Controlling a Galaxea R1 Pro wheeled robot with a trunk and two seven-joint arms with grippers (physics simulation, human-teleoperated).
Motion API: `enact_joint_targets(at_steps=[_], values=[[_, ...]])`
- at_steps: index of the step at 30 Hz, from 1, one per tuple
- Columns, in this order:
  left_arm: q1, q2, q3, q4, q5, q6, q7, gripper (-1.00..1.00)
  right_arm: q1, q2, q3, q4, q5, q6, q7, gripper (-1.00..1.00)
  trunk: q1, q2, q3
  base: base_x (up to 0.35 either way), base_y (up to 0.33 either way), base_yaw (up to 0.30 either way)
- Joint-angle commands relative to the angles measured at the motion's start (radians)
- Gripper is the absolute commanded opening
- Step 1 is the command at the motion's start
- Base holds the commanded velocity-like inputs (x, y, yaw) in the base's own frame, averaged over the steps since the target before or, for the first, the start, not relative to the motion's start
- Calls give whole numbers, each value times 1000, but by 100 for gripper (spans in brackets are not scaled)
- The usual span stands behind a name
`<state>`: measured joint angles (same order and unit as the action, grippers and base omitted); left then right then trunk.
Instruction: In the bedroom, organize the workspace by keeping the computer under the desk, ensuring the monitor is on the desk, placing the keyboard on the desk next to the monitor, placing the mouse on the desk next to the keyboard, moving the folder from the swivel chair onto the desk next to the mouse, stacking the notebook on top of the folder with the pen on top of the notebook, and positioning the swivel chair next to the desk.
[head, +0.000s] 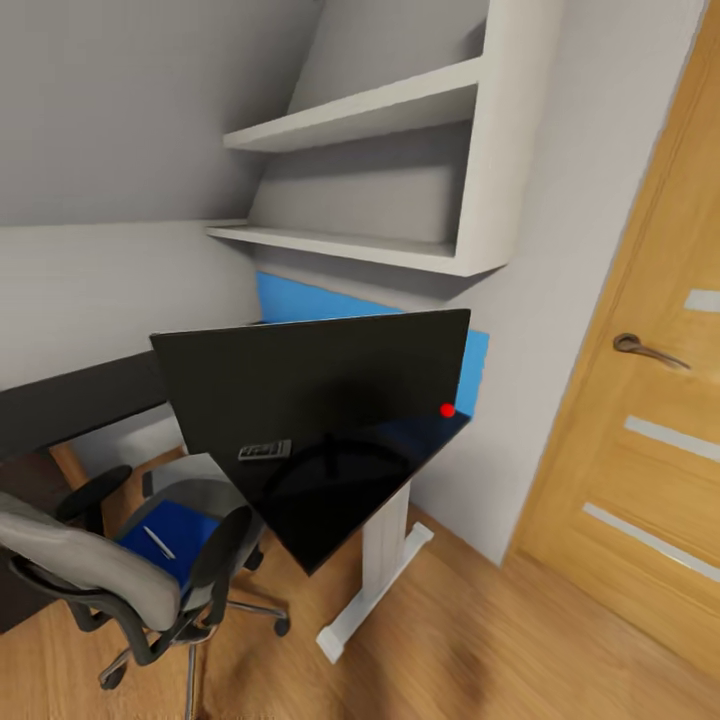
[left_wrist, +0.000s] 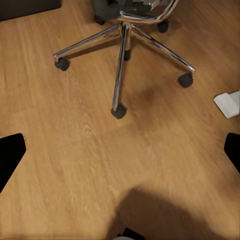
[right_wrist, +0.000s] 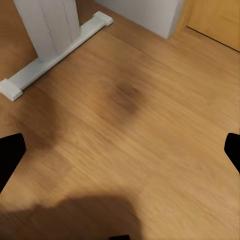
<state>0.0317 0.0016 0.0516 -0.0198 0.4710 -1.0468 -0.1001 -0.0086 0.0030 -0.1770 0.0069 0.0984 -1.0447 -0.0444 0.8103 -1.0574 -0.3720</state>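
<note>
Folder (head: 172, 532) on swivel chair (head: 110, 575); monitor (head: 320, 385) on desk (head: 385, 545)

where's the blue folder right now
In the head view the folder lies flat on the seat of the swivel chair at lower left, a pale pen-like thing on top, beside the corner of the desk.

Head camera above desk (head: 330, 520); wrists floorward.

Chair (left_wrist: 122, 45) chrome five-star base on wood floor (left_wrist: 75, 165), black casters at leg ends. White desk foot (left_wrist: 228, 104) just beside one caster. Left gripper (left_wrist: 120, 150) dark fingertips (left_wrist: 10, 155) wide apart over bare floor. Shadow below.
</note>
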Motion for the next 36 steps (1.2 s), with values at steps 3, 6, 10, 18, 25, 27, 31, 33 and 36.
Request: enact_joint_targets(at_steps=[3, 6, 10, 18, 25, 27, 31, 33, 36], values=[[1, 0, 5, -2, 6, 0, -10, 100, -1, 0, -7, 1, 11, -3, -5, 100, 0, -1, 2, 0, 0, 222], [1, 0, 5, -2, 7, 0, -10, 100, -1, 0, -7, 1, 11, -3, -5, 100, 0, -1, 5, 0, 0, 216], [1, 0, 5, -2, 7, 0, -10, 100, -1, 0, -7, 1, 11, -3, -5, 100, 0, -1, 10, 0, 0, 212], [1, 0, 5, -2, 8, 0, -10, 100, -1, 0, -7, 1, 11, -3, -5, 100, 0, -1, 18, 0, 0, 215], [1, 0, 5, -2, 8, 0, -10, 100, -1, 0, -7, 1, 11, -3, -5, 100, 0, -1, 25, 0, 0, 237], [1, 0, 5, -2, 8, 0, -10, 100, -1, 0, -7, 1, 11, -3, -5, 100, 0, -1, 26, 0, 0, 253], [1, 0, 5, -2, 8, 0, -10, 100, -1, 0, -7, 1, 10, -3, -5, 100, 0, -1, 28, 0, 0, 260], [1, -1, 5, -2, 8, 0, -10, 100, -1, 0, -7, 1, 10, -3, -5, 100, 0, -1, 28, 0, 0, 186], [1, -1, 5, -2, 8, 0, -10, 100, -1, 0, -7, 1, 10, -3, -5, 100, 0, -1, 29, 0, 0, 95]])
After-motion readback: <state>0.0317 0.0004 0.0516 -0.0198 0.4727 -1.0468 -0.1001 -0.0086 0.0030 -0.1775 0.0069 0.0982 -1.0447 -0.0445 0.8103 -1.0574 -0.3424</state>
